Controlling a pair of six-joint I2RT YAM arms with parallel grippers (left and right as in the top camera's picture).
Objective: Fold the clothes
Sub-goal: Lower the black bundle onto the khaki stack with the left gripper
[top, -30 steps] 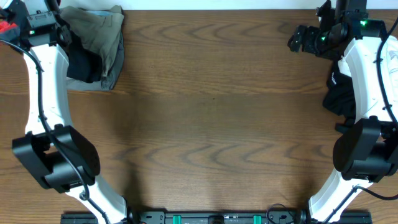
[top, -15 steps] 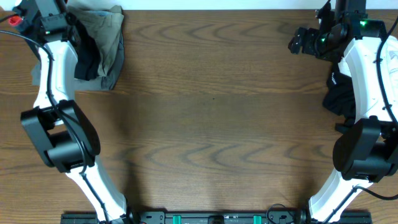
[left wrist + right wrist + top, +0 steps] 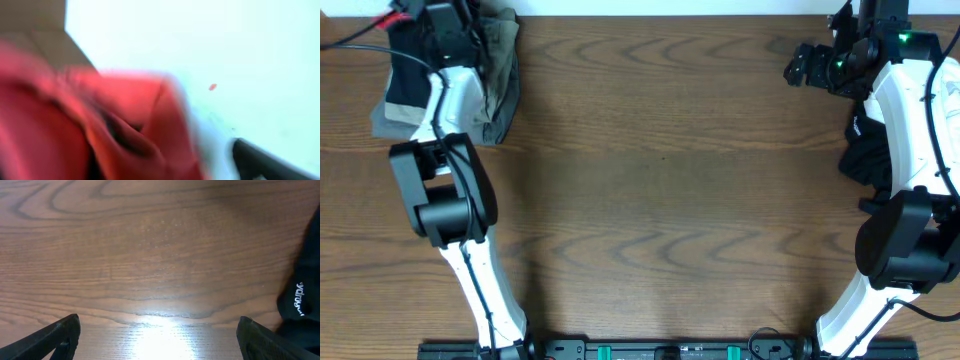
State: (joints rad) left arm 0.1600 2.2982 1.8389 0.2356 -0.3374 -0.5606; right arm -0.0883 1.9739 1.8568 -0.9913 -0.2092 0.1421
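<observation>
- Left arm reaches to the far left corner of the table, its wrist over the clothes pile
- Pile: olive-grey garment, folded and stacked with other garments, at the table's far left edge; a dark piece lies on its left part, partly under the arm
- Left gripper sits at the very top edge of the overhead view, just beside a small red patch; fingers not resolvable there
- Left wrist view is heavily blurred: red fabric fills the lower left, a pale surface behind it, a wedge of brown table at top left, a dark shape at lower right
- Left pincer state: spread wide, not pinching the red fabric
- Right gripper hangs over bare wood near the far right of the table, well apart from the pile
- Right wrist view: right gripper has its two fingertips at the opposite bottom corners, spread wide, only wood grain between them
- Black garment is bunched at the right table edge, beside the right arm; in the right wrist view it shows at the right border with white lettering, not touching the fingers
</observation>
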